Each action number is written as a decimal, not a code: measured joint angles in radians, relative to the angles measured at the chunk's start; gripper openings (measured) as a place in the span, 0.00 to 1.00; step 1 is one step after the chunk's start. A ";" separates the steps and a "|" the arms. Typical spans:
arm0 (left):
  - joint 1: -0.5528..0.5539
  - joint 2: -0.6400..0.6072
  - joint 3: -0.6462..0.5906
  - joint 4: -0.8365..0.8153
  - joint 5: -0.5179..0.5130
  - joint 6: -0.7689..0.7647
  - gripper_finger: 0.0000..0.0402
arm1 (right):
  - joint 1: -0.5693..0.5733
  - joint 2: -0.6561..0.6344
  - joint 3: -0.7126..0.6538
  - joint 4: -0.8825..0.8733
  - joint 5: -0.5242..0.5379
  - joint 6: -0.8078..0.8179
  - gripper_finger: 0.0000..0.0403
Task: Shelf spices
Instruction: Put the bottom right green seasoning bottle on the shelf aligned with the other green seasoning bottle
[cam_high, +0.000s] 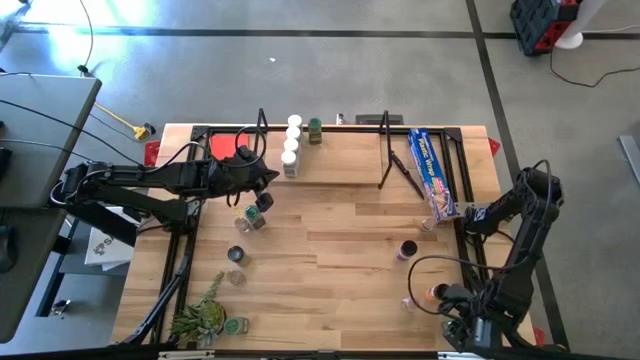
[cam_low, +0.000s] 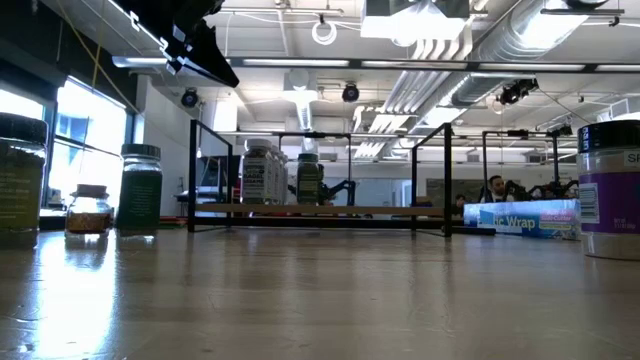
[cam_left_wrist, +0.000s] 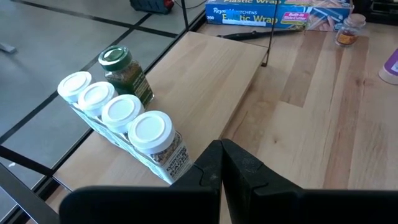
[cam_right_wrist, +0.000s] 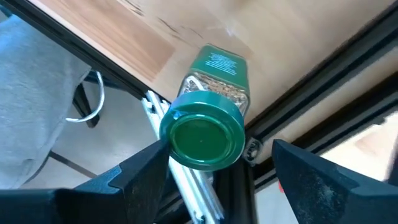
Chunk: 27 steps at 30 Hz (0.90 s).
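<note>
Starting at the left: find the left gripper (cam_high: 262, 180) clenched on nothing, fingertips pressed together, hanging just beside the row of four white-capped jars (cam_left_wrist: 115, 109) on the shelf (cam_high: 340, 170). Note a fifth, green-capped jar (cam_left_wrist: 124, 71) at that row's far end, touching or nearly so. All five upright, caps up, long axes vertical, the row running across the wooden board toward its back edge.

Moving on past the left arm: several loose spice jars (cam_high: 245, 215) standing on the table in front of the shelf's left end, more scattered down toward the green plant (cam_high: 200, 318). Further right, a blue box of plastic wrap (cam_high: 432, 170) lying along the shelf's right end, with a few more jars on the table in front of it.

Ending at the near right corner: right gripper (cam_right_wrist: 221, 148) spread wide and released, straddling a green-lidded spice jar (cam_right_wrist: 202, 137) at the table's edge beside the black frame rail (cam_right_wrist: 298, 106). Lid facing the wrist camera, long axis running away from it toward the wood, so probably upright, perhaps leaning slightly. One finger at or against the lid, the other well clear; not gripped.

Probably the pick in hand. To do it well: centre the jaws so both pads meet the jar together, sink below the lid onto the body, close gently, lift straight along the axis. Beware nudging it off the edge.
</note>
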 joint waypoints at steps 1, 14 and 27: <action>0.000 0.000 0.000 0.000 0.000 0.000 0.00 | 0.001 -0.001 0.000 -0.005 -0.003 0.002 0.69; 0.000 0.000 0.000 0.000 0.000 0.000 0.00 | -0.010 0.002 0.057 -0.071 0.012 0.004 0.69; 0.000 0.000 0.000 0.000 0.000 0.000 0.00 | -0.025 0.061 0.057 -0.092 0.002 0.006 0.69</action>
